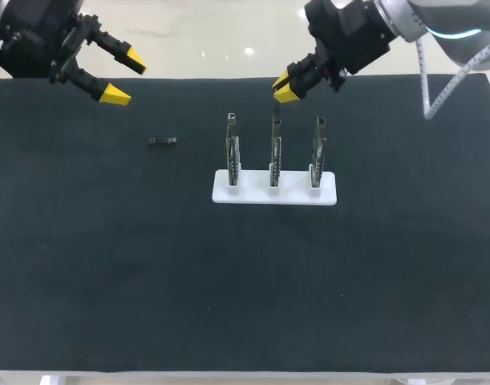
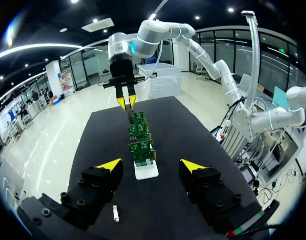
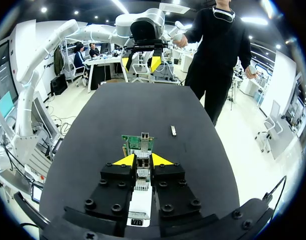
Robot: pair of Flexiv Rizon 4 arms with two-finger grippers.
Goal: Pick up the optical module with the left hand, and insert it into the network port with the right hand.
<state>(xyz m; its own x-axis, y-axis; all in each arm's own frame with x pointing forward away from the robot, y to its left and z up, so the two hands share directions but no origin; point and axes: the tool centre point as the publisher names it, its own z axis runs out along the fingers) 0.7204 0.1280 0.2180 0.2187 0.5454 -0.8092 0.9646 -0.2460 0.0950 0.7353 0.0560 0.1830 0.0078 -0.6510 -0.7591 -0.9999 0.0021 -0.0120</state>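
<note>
Left gripper [image 1: 124,78] spread wide and empty, optical module [image 1: 162,141] lying on black table [image 1: 108,257], right gripper [image 1: 283,87] narrow, holding another module, near circuit boards [image 1: 274,148]

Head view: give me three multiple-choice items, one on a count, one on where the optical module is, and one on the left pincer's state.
1. How many circuit boards stand on the white base?
A. two
B. three
C. four

2. Where is the optical module?
A. plugged into a board
B. lying on the table, apart from the base, on my left arm's side
C. on top of the base

3. The left pincer is:
A. open and empty
B. shut on the module
C. shut on a board

Answers:
1. B, three stand upright in a row.
2. B, it lies alone on the dark surface.
3. A, its yellow tips are wide apart with nothing between them.
</note>
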